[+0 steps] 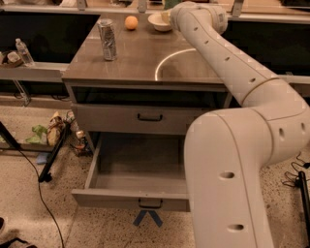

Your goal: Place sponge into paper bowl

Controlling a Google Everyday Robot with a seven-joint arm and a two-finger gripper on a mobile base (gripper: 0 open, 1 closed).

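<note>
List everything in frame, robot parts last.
drink can: 1, silver, tabletop left, upright
orange fruit: 1, orange, tabletop far edge
paper bowl: 1, off-white, right of the fruit
sponge: 1, green part showing, held in the gripper
cabinet: 1, grey-brown top, centre
upper drawer: 1, grey, shut
lower drawer: 1, grey, pulled open
water bottle: 1, clear, ledge at left
arm: 1, white, reaching from right foreground to bowl
gripper: 1, arm's tip over the bowl, mostly hidden

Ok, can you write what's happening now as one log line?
paper bowl: far edge of table | gripper: at bowl's right rim, mostly behind arm | sponge: green bit showing, in gripper | bottom drawer: open
</note>
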